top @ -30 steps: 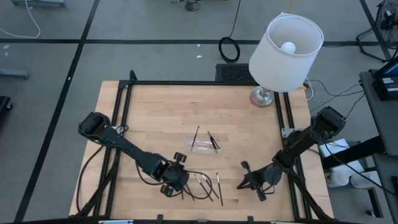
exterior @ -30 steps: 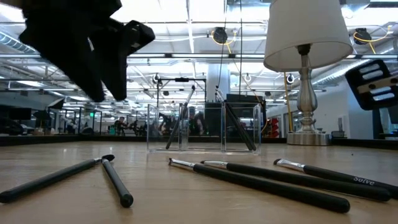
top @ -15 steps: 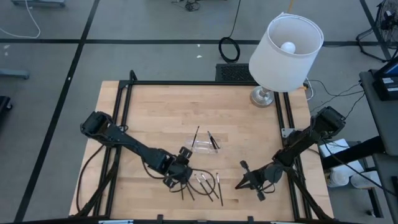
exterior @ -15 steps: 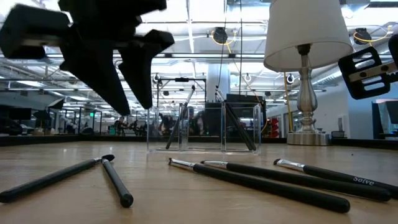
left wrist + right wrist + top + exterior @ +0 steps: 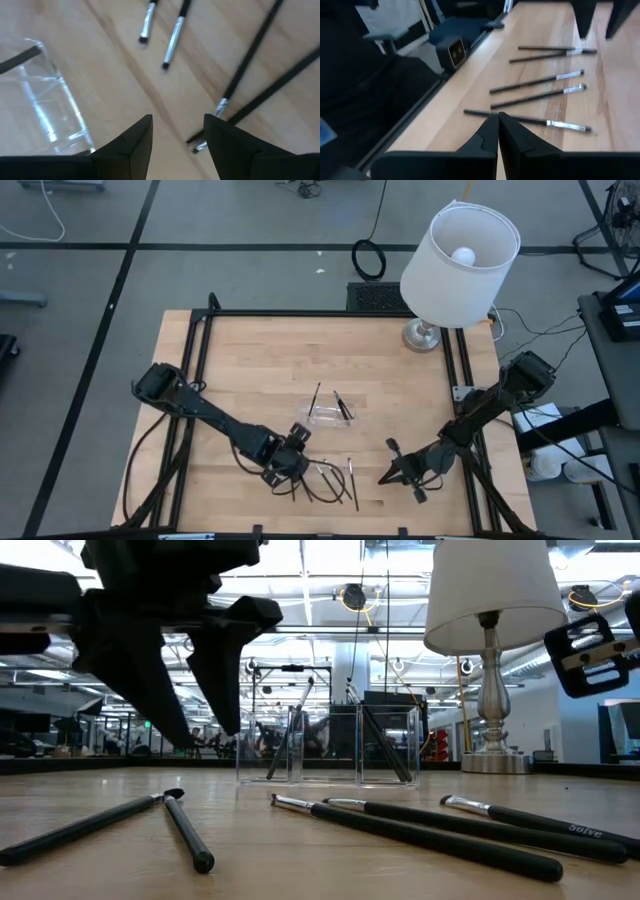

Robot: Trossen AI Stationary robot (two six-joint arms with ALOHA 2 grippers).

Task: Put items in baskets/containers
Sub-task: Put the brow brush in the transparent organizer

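Left gripper (image 5: 195,735), fingers parted and empty, hovers above loose makeup brushes (image 5: 335,478) near the clear tray (image 5: 328,414) holding brushes, while the right gripper (image 5: 498,116) waits pinched together at right.

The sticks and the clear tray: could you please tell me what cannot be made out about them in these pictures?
- Number of sticks on the table: in the high view they are too thin and overlap, and the left gripper covers some.
- Sticks inside the clear tray: in the low view, glare and reflections blur the count.
- Tray in the left wrist view: cut off by the edge.
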